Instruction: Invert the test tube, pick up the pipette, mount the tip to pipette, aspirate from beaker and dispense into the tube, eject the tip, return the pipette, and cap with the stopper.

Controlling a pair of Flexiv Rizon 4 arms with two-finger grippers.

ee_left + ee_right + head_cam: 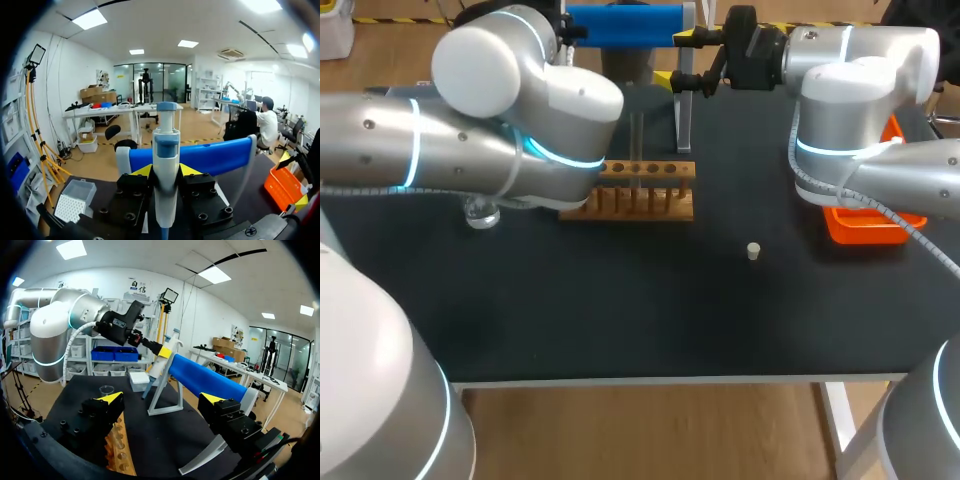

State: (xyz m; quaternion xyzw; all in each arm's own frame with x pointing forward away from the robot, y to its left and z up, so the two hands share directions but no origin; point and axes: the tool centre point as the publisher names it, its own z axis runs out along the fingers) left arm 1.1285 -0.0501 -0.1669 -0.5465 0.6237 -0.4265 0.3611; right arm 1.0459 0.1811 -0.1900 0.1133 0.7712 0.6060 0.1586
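The pipette (166,150) stands upright at the blue stand (215,156) at the back of the tabletop (620,300). It is clamped on both sides by the yellow-tipped fingers of the left hand (165,171). The right hand (161,399) hovers close by with its fingers spread wide, holding nothing. A test tube (638,148) stands in the wooden rack (640,197). The beaker (480,212) sits by the left arm. The stopper (753,251) lies alone nearer the front, not far from an orange tray (865,230).
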